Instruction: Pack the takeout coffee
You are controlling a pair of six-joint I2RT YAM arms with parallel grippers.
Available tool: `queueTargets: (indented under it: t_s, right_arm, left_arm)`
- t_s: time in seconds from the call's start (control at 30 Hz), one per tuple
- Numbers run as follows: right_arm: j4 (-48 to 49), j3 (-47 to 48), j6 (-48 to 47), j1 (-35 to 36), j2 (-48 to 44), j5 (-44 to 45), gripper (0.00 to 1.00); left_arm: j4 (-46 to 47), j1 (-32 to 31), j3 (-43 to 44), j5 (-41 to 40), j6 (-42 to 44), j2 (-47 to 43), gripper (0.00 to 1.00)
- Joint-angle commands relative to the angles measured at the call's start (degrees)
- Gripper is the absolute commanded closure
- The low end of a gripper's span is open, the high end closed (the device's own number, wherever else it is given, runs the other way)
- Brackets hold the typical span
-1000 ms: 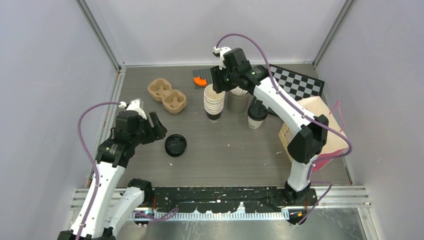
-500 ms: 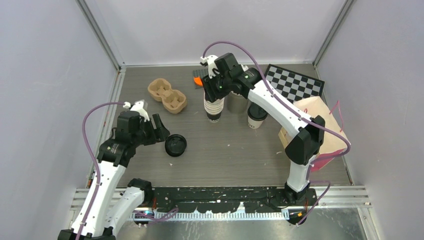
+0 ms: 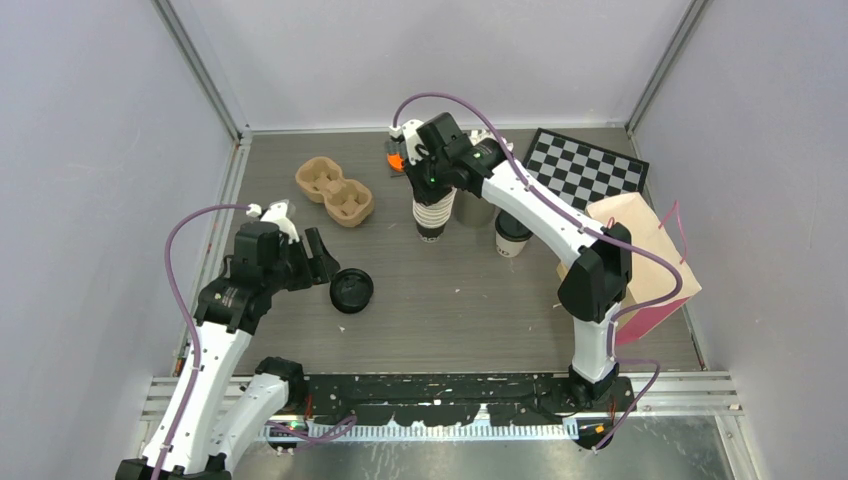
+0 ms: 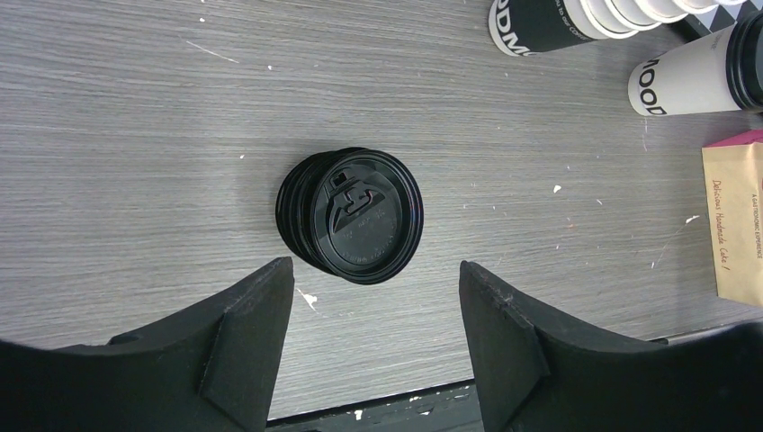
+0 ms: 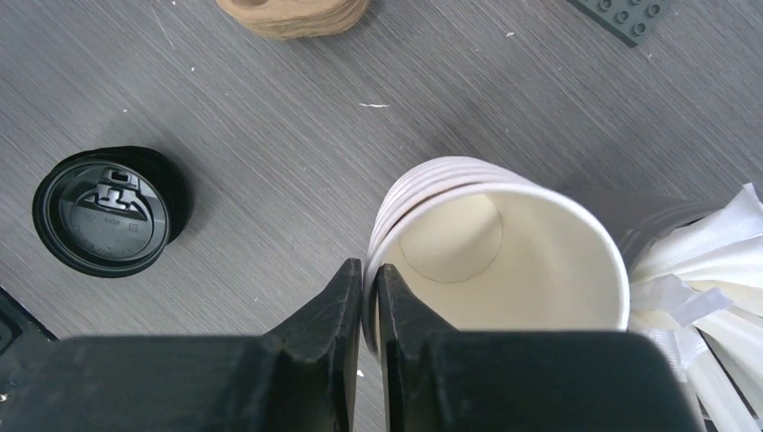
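Observation:
One takeout coffee [image 3: 512,240], a cream cup with a black lid, stands at mid-table, partly under the right arm; it also shows in the left wrist view [image 4: 693,76]. My right gripper [image 3: 425,187] [image 5: 370,270] is shut on the rim of the top cup in the stack of lidless cups [image 3: 432,215] [image 5: 504,243], one finger inside and one outside. My left gripper [image 3: 318,255] [image 4: 376,274] hangs open just short of a stack of loose black lids [image 3: 351,290] [image 4: 355,216], with nothing between its fingers.
A brown pulp cup carrier [image 3: 335,192] lies at the back left. A tan paper bag [image 3: 640,260] stands at the right. A checkerboard [image 3: 585,165] lies at the back right. A grey holder with white napkins [image 5: 711,270] stands beside the cup stack.
My right gripper moved left and down onto the cup stack and closed on the top cup's rim. The left arm shifted only slightly and stayed open.

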Motion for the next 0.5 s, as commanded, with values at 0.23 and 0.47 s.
queueTargets:
  t_s: [0.23,0.47]
  right_arm:
    - [6.9,3.2,-4.4,2.1,0.7,1.2,0.88]
    - [4.9,9.2,-6.6,3.5,5.7,3.3,0.84]
  left_arm:
    - [1.1,0.2,0.0,0.4,1.2,-0.5,0.32]
    - [1.1,0.2,-0.1,0.3,1.3,-0.7,0.32]
